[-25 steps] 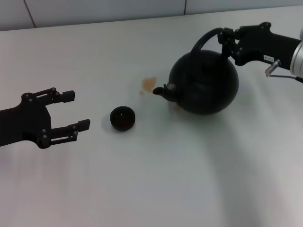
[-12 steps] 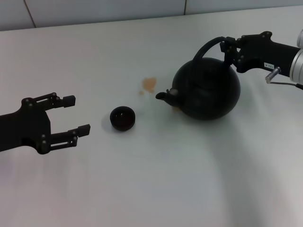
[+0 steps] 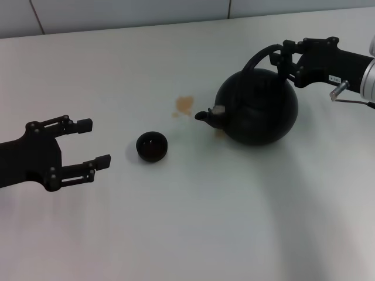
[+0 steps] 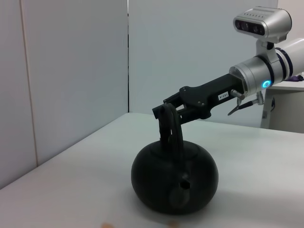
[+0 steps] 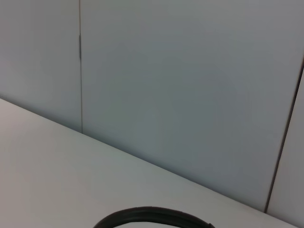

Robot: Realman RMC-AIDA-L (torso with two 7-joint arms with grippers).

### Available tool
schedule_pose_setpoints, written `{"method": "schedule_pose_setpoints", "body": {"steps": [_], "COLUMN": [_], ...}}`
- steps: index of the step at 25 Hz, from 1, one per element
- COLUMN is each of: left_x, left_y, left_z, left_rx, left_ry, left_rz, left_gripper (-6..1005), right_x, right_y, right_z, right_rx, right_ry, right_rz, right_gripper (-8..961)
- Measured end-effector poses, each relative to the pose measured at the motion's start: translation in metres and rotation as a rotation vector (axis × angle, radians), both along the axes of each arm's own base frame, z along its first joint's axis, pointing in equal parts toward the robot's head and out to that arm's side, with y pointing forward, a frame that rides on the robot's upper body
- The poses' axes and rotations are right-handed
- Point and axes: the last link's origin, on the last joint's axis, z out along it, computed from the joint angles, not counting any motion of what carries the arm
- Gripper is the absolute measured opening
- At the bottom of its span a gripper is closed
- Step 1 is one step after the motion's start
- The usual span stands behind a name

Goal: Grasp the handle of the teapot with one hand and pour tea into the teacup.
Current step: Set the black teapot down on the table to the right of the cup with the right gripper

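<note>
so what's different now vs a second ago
The right gripper, shut on the handle, has lowered the teapot onto the table: its spout sat higher and nearer the tea stain a second ago. The left gripper stays open beside the teacup, barely moving. Cup and stain have not moved.

Pale white tabletop [image 3: 176, 234], small orange-brown stain [image 3: 185, 103] on it toward the far side, a smaller spot [image 3: 175, 115] just beside the stain, light panelled wall [image 5: 190, 85] rising behind the tabletop's far edge
</note>
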Motion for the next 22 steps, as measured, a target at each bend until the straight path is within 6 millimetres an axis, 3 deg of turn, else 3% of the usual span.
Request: {"method": "schedule_pose_setpoints", "body": {"steps": [5,10,13,22], "left_x": [0.0,0.0001,0.0015,0.0039], "left_y": [0.0003,0.0005,0.0018,0.0035], "left_z": [0.0007,0.0012,0.0015,0.0023], "left_rx": [0.002,0.003,0.004,0.009], "left_ry": [0.002,0.004,0.004,0.007], "left_rz": [-0.002,-0.003,-0.008,-0.018], "left_gripper": [779,778,778,778], "right_x": [0.0002,0.0005,0.0012,0.0042], "right_y": [-0.0005,0.0006,0.0006,-0.004], "right_z": [-0.0006,-0.0001,0.0,-0.0014], "right_rx": [-0.001,0.0,0.0,-0.006], "right_ry": [0.003,0.036,0.036,0.034], "right_rz": [-0.002,-0.033,-0.039,-0.041], "right_gripper": [307,409,569,636]}}
